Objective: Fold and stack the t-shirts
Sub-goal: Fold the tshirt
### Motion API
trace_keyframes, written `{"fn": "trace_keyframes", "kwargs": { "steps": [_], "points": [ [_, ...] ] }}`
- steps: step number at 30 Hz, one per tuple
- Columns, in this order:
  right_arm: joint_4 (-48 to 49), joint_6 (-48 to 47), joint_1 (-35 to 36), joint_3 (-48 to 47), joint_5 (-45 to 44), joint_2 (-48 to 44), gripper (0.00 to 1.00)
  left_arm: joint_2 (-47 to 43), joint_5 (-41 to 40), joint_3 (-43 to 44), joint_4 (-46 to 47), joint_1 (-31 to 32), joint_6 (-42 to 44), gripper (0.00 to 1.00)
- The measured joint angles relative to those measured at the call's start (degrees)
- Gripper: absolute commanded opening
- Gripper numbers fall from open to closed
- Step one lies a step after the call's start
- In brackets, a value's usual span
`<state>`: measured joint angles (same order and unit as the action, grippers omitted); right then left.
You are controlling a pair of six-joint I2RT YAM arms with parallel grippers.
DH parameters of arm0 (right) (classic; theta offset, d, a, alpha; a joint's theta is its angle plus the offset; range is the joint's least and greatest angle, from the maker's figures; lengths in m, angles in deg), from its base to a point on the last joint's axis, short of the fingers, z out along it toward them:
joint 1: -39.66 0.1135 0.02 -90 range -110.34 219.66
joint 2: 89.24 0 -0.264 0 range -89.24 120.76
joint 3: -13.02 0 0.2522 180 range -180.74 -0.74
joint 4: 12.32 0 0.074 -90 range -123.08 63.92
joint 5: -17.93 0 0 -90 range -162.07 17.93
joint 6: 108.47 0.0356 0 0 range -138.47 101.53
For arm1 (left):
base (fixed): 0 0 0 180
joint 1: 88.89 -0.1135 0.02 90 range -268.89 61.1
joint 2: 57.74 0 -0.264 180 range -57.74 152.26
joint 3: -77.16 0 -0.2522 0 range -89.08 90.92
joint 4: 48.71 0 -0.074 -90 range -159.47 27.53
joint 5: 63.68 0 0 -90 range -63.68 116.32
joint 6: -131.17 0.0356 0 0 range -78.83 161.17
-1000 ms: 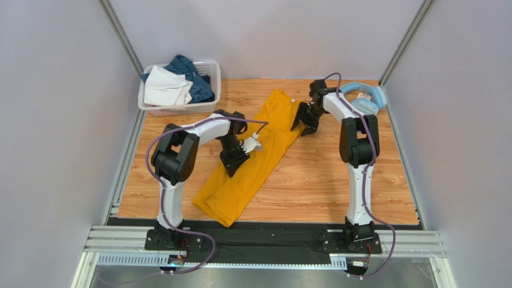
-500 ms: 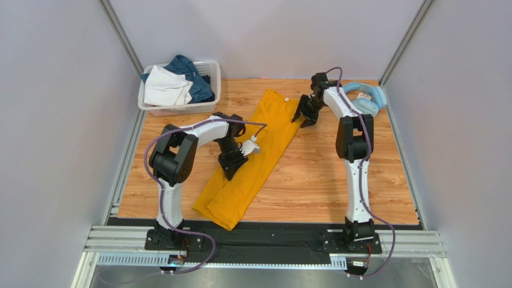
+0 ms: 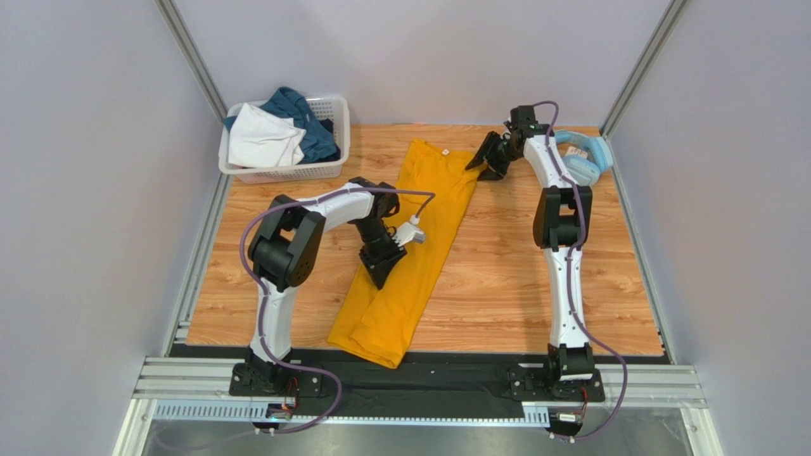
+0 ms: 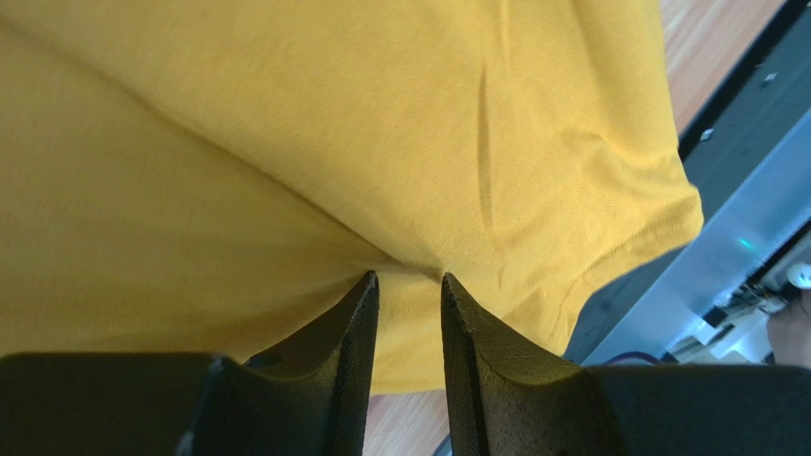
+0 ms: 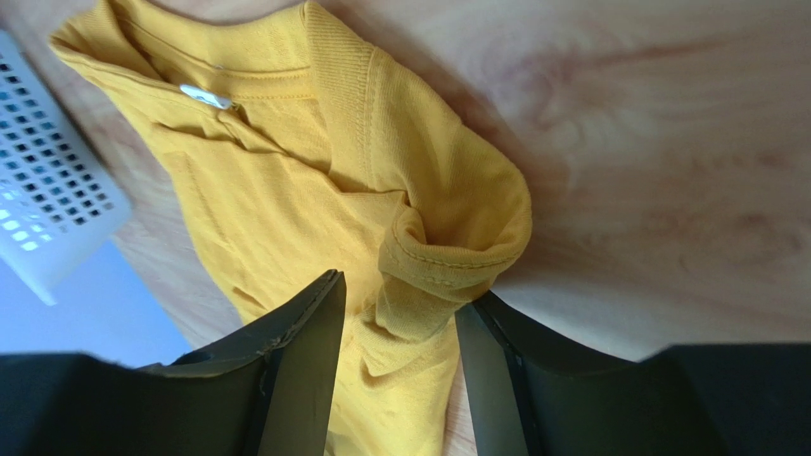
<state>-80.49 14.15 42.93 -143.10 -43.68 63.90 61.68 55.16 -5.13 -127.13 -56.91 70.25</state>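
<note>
Yellow t-shirt (image 3: 411, 242) lies folded into a long narrow strip on the wooden surface (image 3: 533, 285). Its long axis runs from the far middle down toward the near edge, with the near end slanting a little to the left. The collar end points away from the arm bases and the folded bottom end lies partly over the black rail. A white basket (image 3: 286, 174) stands at the far left corner, well apart from the strip, and holds a crumpled white garment (image 3: 262, 138) with a teal garment (image 3: 306, 119) behind it. Light-blue headphones (image 3: 583, 157) lie at the far right corner. The left arm bends at the elbow and reaches across to the middle of the strip. The left tool (image 4: 409, 277) points down onto it, nearly closed, with a thin ridge of the yellow t-shirt (image 4: 286, 142) pinched between its tips. The right arm stretches almost straight out to the far edge. The right tool (image 5: 400, 293) is about half open and closed around a bunched, hemmed fold of the yellow t-shirt (image 5: 286, 190) beside the ribbed collar and its label.
</note>
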Motion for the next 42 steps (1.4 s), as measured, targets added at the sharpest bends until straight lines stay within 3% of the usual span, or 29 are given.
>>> {"fn": "trace_keyframes", "kwargs": {
  "steps": [11,16,22,28,31,35,39,42],
  "points": [
    [16.4,11.3,-1.3,-6.2,13.5,8.4,0.54,8.4,9.0,11.9,-2.0,7.2,-2.2,0.38],
    [19.0,12.8,-1.6,-6.4,14.5,9.0,0.54,9.0,11.5,14.0,-2.4,7.6,-3.4,0.38],
    [16.6,9.9,-1.9,-5.1,10.2,6.8,0.59,8.3,14.7,21.2,-4.7,4.5,-5.3,0.38],
    [9.3,5.4,-2.4,8.5,-3.7,-7.1,0.64,-0.5,17.7,25.4,-1.2,-6.4,-9.5,0.38],
    [7.5,4.1,-2.3,17.4,-7.9,-16.3,0.63,-6.6,16.1,22.4,1.2,-10.8,-9.4,0.38],
    [6.8,1.8,0.1,25.9,-8.9,-25.2,0.61,-11.6,14.9,10.1,4.2,-9.6,-9.2,0.38],
    [6.5,-0.1,7.0,28.2,-6.9,-25.6,0.55,-10.0,13.8,-1.0,6.1,-7.8,-9.3,0.38],
    [5.7,-1.1,12.8,29.0,-4.5,-23.2,0.54,-9.2,12.5,-4.4,6.8,-7.8,-9.3,0.38]
  ]
}}
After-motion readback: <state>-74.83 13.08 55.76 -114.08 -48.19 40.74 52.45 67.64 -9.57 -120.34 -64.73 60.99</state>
